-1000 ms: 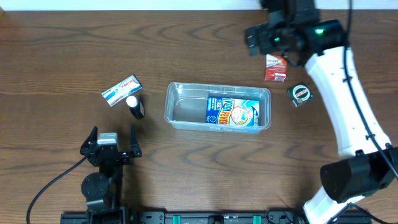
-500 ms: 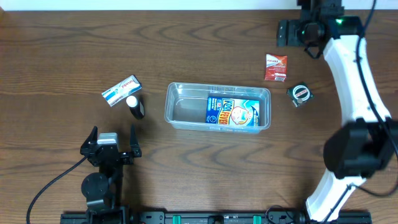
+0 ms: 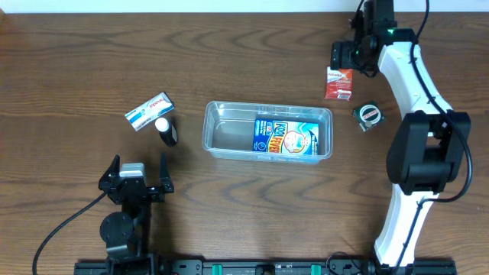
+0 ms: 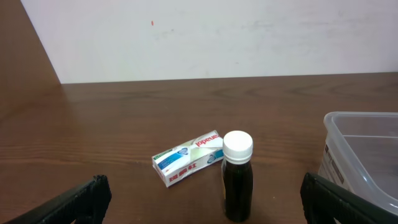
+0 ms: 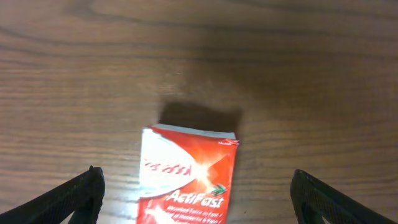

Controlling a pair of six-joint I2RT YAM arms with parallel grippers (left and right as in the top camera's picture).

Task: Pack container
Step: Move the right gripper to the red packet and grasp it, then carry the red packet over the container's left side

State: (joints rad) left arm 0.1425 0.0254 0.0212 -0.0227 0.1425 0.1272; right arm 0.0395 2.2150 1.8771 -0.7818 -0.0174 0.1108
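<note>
The clear plastic container (image 3: 221, 134) lies mid-table with a blue box (image 3: 284, 138) in its right half; its corner shows in the left wrist view (image 4: 367, 149). My right gripper (image 3: 350, 55) hangs open just above a red and white packet (image 3: 338, 82), which lies between its fingers in the right wrist view (image 5: 186, 177). My left gripper (image 3: 137, 176) is open and empty at the front left, in front of a dark bottle with a white cap (image 4: 237, 176) and a white and blue box (image 4: 188, 158).
A small tape measure (image 3: 370, 115) lies right of the container. The white and blue box (image 3: 148, 111) and the bottle (image 3: 166, 131) stand left of it. A white wall edges the table's far side.
My right arm has swung from the far right back toward the left and lowered over the red packet. The left arm and the objects have not moved.
</note>
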